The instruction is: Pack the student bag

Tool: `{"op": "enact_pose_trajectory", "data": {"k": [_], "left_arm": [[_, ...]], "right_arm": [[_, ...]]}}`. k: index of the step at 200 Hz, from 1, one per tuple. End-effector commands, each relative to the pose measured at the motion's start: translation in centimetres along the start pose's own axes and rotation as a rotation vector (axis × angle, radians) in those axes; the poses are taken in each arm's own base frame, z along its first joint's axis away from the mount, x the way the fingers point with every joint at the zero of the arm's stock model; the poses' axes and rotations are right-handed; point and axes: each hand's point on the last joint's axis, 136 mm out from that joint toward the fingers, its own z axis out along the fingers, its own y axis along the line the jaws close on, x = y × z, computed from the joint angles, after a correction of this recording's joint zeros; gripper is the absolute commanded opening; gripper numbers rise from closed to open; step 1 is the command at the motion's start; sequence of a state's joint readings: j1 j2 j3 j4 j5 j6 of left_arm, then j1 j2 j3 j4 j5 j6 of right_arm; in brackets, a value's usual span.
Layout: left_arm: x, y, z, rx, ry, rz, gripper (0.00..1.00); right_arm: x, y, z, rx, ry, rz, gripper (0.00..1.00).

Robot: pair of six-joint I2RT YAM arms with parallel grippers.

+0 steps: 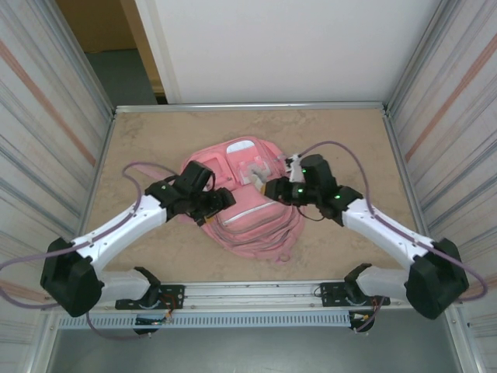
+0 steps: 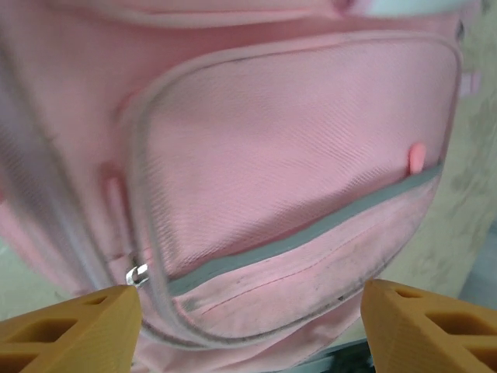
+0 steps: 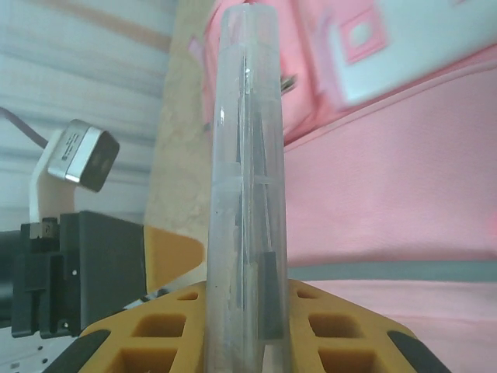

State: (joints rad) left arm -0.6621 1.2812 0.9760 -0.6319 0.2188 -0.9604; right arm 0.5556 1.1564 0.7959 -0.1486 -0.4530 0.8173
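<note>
Pink fabric student bag [image 1: 256, 225] lies flat mid-counter [image 1: 349, 140] in top view; left end effector [image 1: 224, 200] over its left side, right end effector [image 1: 270, 186] over its upper right.

Left wrist: orange fingers [image 2: 70, 330] wide apart above front pocket [image 2: 287, 155], grey zip [image 2: 311, 233] crossing it.

Right wrist: right end effector clamped on clear plastic case [image 3: 245, 155]; bag just behind it.

Your 2 arms reach from the near edge of the table [image 1: 155, 140] toward its middle, elbows out and wrists turned inward to face each other. Your left gripper [image 1: 216, 200] has its orange fingers [image 2: 70, 330] spread wide apart. Your right gripper [image 1: 273, 189] is clamped on a clear case [image 3: 245, 155] that sticks out past its fingertips.
</note>
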Motion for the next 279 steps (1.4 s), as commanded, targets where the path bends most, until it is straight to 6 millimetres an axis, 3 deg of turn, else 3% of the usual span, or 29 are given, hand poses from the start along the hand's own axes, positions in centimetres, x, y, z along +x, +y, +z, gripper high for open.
{"op": "enact_pose_trajectory", "data": {"k": [1,26,39,56,72,107,136,144,157,172,197,220,248,279], "left_arm": [[0.1,-2.9,-0.3,0.037,0.032,0.495,0.73],[0.7,-4.0,0.9,-0.054,0.023,0.839,0.69],[1.9,-4.9,1.8,-0.081,0.039,1.038,0.67],[3.6,-4.8,3.2,-0.166,0.063,1.248,0.70],[3.8,-4.3,4.3,-0.268,0.066,1.348,0.71],[0.7,-2.7,4.7,-0.520,0.007,1.353,0.69],[1.4,-2.7,6.3,-0.532,0.040,1.431,0.68],[1.6,-2.6,6.7,-0.540,0.043,1.447,0.64],[1.3,-2.8,6.8,-0.556,0.028,1.443,0.47],[0.9,-3.7,6.0,-0.548,-0.007,1.440,0.24],[-0.2,-5.9,3.5,-0.500,-0.107,1.406,0.12],[-1.0,-7.7,1.8,-0.404,-0.141,1.324,0.06],[-2.7,-7.8,1.0,-0.361,-0.152,1.217,0.03],[-3.7,-9.0,-0.5,-0.273,-0.162,1.124,0.02]], "right_arm": [[0.6,-3.0,-3.1,0.084,0.010,-0.029,0.18],[0.0,-4.0,-5.9,0.082,0.003,0.007,0.18],[0.1,-4.4,-7.1,0.089,-0.005,0.006,0.18],[0.5,-4.6,-7.9,0.085,0.006,0.025,0.19],[0.9,-4.7,-8.4,0.081,0.012,0.023,0.19],[1.1,-4.7,-8.4,0.063,0.001,0.031,0.20],[1.0,-4.8,-8.3,0.054,-0.014,0.033,0.20],[1.1,-4.6,-8.3,0.045,-0.009,0.037,0.20],[1.4,-4.5,-8.4,0.040,0.002,0.043,0.21],[2.0,-5.0,-8.3,0.046,0.008,0.046,0.21],[3.4,-4.8,-8.4,0.019,0.057,0.055,0.21],[5.6,-4.4,-8.9,-0.024,0.121,0.027,0.21],[8.1,-3.2,-10.1,-0.063,0.216,-0.019,0.22],[9.5,-1.5,-9.3,-0.169,0.293,-0.020,0.22]]}}
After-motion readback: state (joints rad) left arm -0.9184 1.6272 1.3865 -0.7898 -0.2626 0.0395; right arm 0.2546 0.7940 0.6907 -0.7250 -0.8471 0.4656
